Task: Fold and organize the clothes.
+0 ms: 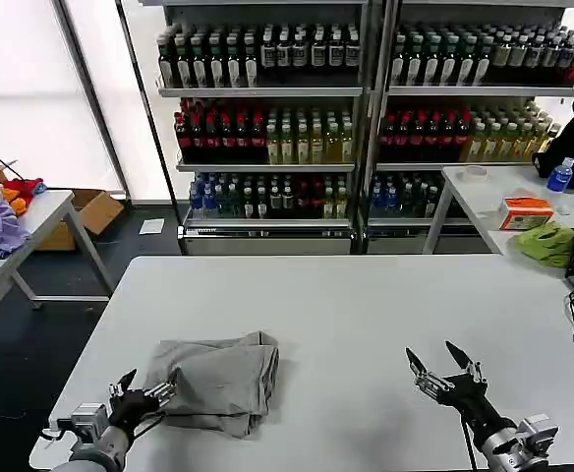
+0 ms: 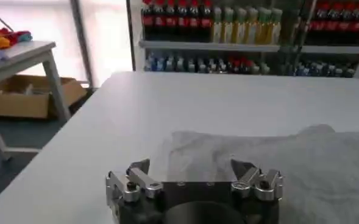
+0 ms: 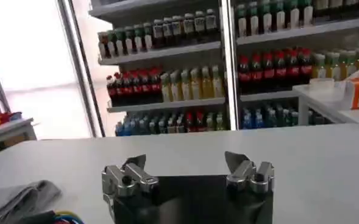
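Two black grippers, left gripper [image 1: 142, 391] and right gripper [image 1: 442, 365], are showing pointed fingers, silver screw-studded knuckles and grey wrists.

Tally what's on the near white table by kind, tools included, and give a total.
Grey shirt, folded: 1
Tools: 2, left tool open at the shirt's edge, right tool open over bare table
Total: 3
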